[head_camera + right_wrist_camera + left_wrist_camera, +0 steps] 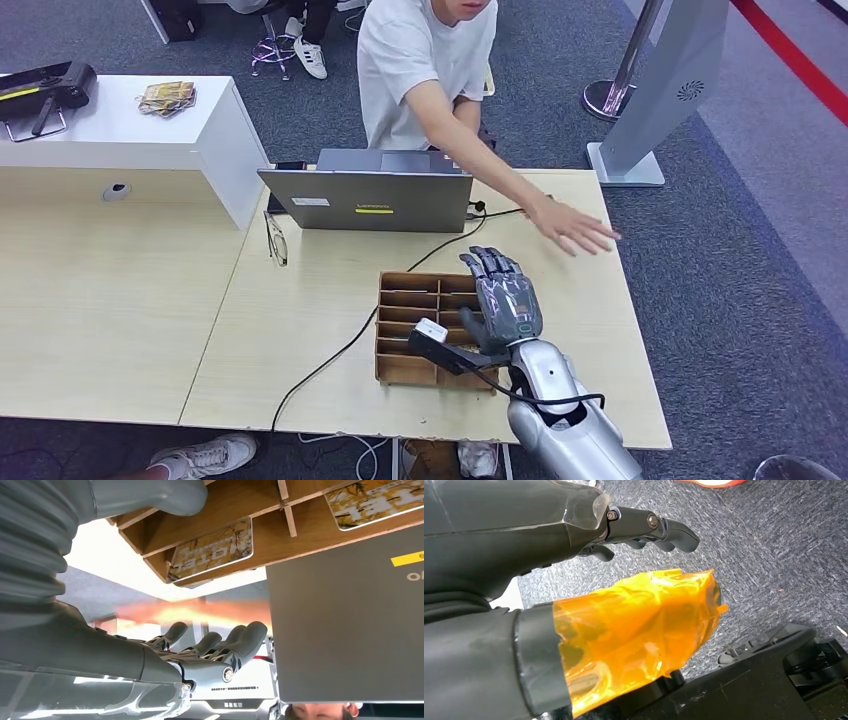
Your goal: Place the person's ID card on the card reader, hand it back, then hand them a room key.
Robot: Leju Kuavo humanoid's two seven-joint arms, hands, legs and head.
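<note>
Room key cards [211, 551] stand on edge in the slots of a wooden tray [402, 370], printed faces toward the robot, their long sides running across the tray's width; in the right wrist view two show, one in a near slot and another [376, 501] in the next column. The tray sits on a pale wooden surface [300, 330], toward the robot's edge of it. The right hand [503, 300] hovers over the tray's right side, palm down, fingers stretched and slightly spread, holding nothing. So the cards stand directly beneath and just to the left of this hand, and the right arm is clearly the nearer one for a pick. A small white-topped black device on a cable [432, 335] sticks out from the right wrist over the tray. Beyond the tray, the person's hand [572, 228] reaches over the far right of the surface, flat and open, well apart from the robot's fingers; no ID card is visible in it. A grey laptop [365, 200] stands behind the tray, glasses [275, 240] to its left. The left hand [639, 527] hangs over the carpet, fingers loosely curled, empty, an orange film [634, 630] wrapping its thumb.
</note>
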